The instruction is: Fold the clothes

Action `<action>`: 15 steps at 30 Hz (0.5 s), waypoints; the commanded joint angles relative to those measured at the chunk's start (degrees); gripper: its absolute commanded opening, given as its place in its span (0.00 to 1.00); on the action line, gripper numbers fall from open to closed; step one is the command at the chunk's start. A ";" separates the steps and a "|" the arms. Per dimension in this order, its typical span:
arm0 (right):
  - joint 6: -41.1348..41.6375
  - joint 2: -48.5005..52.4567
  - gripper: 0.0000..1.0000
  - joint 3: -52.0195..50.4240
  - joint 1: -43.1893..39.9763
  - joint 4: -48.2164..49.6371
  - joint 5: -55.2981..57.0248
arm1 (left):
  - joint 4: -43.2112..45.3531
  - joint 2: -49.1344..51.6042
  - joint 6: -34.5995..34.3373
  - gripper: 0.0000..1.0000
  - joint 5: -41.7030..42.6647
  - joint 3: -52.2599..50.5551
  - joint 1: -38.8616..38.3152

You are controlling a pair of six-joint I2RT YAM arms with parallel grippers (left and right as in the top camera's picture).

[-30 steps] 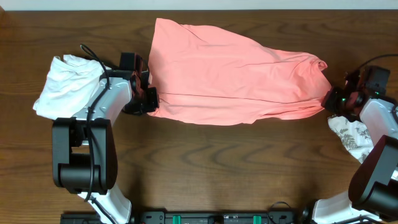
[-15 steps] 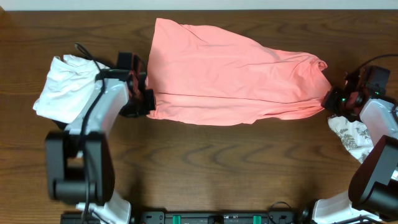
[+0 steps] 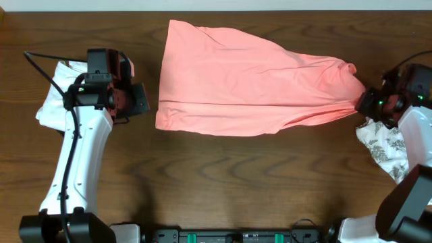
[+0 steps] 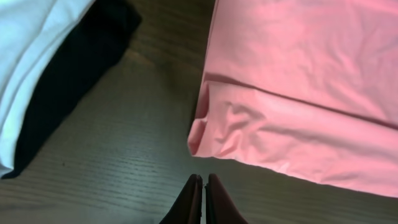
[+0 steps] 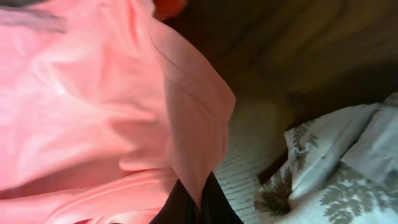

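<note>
On the dark wood surface (image 3: 236, 182) we note the pink garment (image 3: 250, 81) spread flat across the middle, with its wide end to the left and its narrow end bunched at the right. The left claw (image 4: 203, 185) sits just beside the wide end, clear of the cloth, fingers (image 4: 194, 200) pressed together on nothing. The right claw (image 5: 198, 198) appears pinched on the narrow end, though fabric mostly hides its tips. A white garment (image 3: 48, 108) lies beneath the left arm, and a leaf-print cloth (image 3: 381, 145) beside the right.
</note>
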 commanded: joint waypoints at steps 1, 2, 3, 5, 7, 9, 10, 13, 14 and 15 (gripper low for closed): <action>-1.01 -0.72 0.01 1.03 -0.42 -0.52 -0.02 | -0.33 1.44 -0.09 0.11 0.96 0.52 -0.52; -1.01 -0.72 0.01 1.03 -0.42 -0.72 -0.02 | -0.24 1.77 -0.11 0.17 1.79 0.52 -0.81; -1.01 -0.72 0.01 1.03 -0.42 -0.79 -0.02 | -0.11 2.14 -0.09 0.27 2.56 0.52 -1.16; -1.01 -0.72 0.01 1.03 -0.42 -0.81 -0.02 | 0.17 3.34 0.00 0.41 2.69 0.48 -2.14; -1.01 -0.72 0.01 1.03 -0.42 -0.79 -0.02 | 0.63 4.90 0.13 0.49 2.71 0.28 -2.99; -1.01 -0.72 0.01 1.03 -0.42 -0.94 -0.02 | 0.98 7.21 0.39 0.53 2.71 0.11 -3.74; -1.01 -0.72 0.01 1.03 -0.42 -1.03 -0.02 | 1.07 8.81 0.39 0.53 2.71 0.09 -4.00; -1.03 -0.72 0.01 1.03 -0.42 -1.14 -0.02 | 1.90 13.55 0.37 0.53 2.75 0.09 -4.17; -1.03 -0.72 0.01 1.01 -0.42 -1.14 -0.02 | 2.25 15.02 0.37 0.53 2.73 0.09 -4.15; -1.03 -0.72 0.01 1.03 -0.42 -1.18 -0.02 | 2.78 16.70 0.37 0.53 2.71 0.09 -4.15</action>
